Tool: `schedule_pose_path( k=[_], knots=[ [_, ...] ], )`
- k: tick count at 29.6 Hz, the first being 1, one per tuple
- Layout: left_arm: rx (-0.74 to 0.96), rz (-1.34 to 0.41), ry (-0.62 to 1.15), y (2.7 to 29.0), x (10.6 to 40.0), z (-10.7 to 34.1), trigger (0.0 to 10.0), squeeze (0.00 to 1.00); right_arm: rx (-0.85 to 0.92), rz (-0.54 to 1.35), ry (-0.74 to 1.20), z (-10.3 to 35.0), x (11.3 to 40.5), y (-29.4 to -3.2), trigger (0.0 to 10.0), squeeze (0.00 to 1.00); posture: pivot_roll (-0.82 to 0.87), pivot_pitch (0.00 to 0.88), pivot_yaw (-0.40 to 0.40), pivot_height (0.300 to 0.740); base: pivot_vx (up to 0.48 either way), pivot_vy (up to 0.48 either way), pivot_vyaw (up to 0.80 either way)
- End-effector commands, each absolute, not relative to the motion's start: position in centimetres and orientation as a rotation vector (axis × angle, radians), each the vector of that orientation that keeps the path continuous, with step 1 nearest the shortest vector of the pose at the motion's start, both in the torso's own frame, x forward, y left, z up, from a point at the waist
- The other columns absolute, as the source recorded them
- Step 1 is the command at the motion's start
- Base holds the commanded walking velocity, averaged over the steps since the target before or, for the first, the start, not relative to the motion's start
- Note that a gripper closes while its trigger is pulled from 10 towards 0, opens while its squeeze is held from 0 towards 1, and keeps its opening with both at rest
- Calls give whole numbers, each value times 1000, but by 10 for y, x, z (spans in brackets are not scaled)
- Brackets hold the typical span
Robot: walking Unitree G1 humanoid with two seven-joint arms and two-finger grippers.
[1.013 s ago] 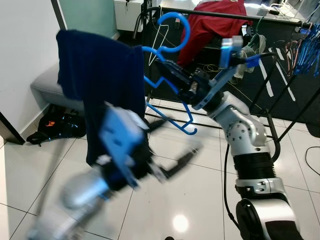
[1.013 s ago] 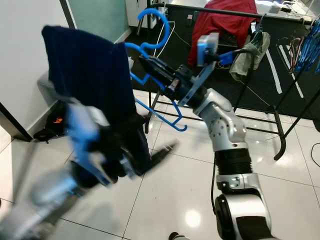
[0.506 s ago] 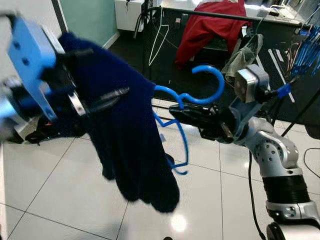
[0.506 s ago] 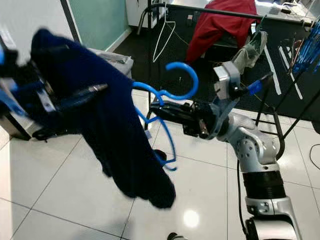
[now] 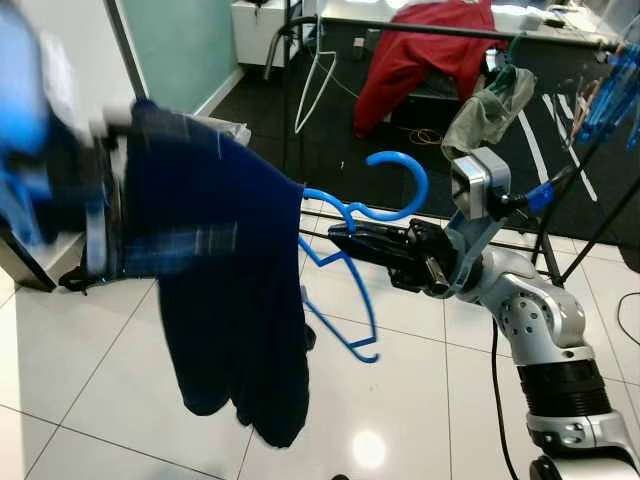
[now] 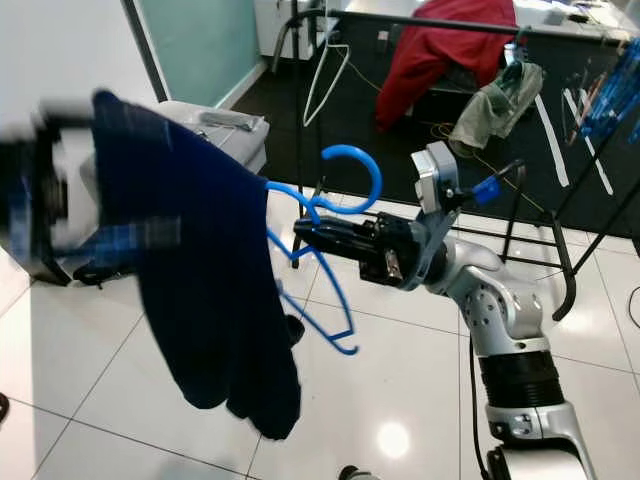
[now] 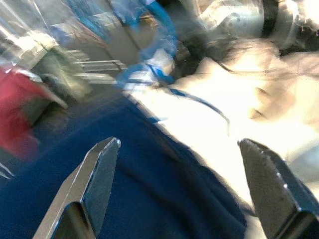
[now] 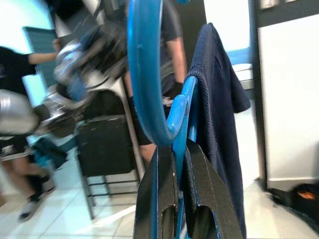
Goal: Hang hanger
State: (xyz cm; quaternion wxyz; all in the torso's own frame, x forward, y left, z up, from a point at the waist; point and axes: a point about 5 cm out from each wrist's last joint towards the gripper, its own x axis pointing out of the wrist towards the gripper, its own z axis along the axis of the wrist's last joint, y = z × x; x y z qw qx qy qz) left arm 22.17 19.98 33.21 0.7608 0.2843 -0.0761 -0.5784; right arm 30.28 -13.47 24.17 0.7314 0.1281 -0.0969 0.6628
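A blue plastic hanger [image 5: 352, 268] is held out level in front of me, its hook [image 5: 402, 181] curling upward. My right gripper [image 5: 335, 234] is shut on it just below the hook, its fingers [image 8: 162, 199] pinching the blue neck. A navy garment [image 5: 225, 300] is draped on the hanger's left end and hangs down over the floor. My left arm [image 5: 35, 170] is a blur at the garment's far left edge. My left gripper [image 7: 178, 144] stands open, its fingers [image 7: 97, 174] wide apart over the navy cloth.
Behind stands a black clothes rack [image 5: 450, 31] carrying a red garment [image 5: 420, 50], a white hanger [image 5: 318, 80], a grey-green cloth [image 5: 485, 108] and blue hangers [image 5: 610, 90]. A grey box [image 6: 215, 125] and a black bag [image 5: 85, 268] sit at left. People [image 8: 20, 74] stand nearby. White tiled floor [image 5: 420, 380] below.
My right gripper lowered the hanger from tilted up to level. My left arm swung from low in front up to the garment's left side. The garment now hangs straighter.
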Motion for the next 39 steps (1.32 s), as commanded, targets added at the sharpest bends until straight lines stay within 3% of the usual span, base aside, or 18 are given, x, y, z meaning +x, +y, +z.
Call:
schedule_pose_path(
  k=[1,2,6,9,14,19,28,30,34,39],
  knots=[
    [645,-1305,-96,197,216,327,10000,0,270,1428,-281,251,306,-137,10000,0,40,70,5,740,0,0,0],
    [624,-1370,20,197,209,305,10000,0,284,1394,-296,254,310,-137,10000,0,37,72,2,740,0,0,0],
    [615,-1384,40,196,207,300,10000,0,288,1395,-299,256,310,-137,10000,0,37,72,2,740,0,0,0],
    [628,-1310,-50,199,215,309,10000,0,255,1431,-274,255,308,-136,10000,0,36,71,-7,740,0,0,0],
    [658,-1087,-341,211,238,366,10000,0,94,1556,-106,237,295,-134,10000,0,32,74,-7,740,0,0,0],
    [709,-1065,-388,215,239,384,10000,0,42,1603,-34,229,288,-135,10000,0,25,74,-8,740,0,0,0],
    [793,-1342,-87,209,229,346,10000,0,15,1630,-37,235,284,-134,10000,0,14,79,-8,740,0,0,0],
    [761,-1438,49,207,227,329,10000,0,-4,1646,-33,235,283,-132,10000,0,12,88,-9,740,0,0,0],
    [721,-1476,96,205,227,321,10000,0,-14,1659,-31,235,281,-130,10000,0,12,89,-9,740,0,0,0],
    [720,-1388,94,203,242,314,10000,0,-17,1682,-28,235,278,-126,10000,0,11,91,-11,740,0,0,0]
  ],
)
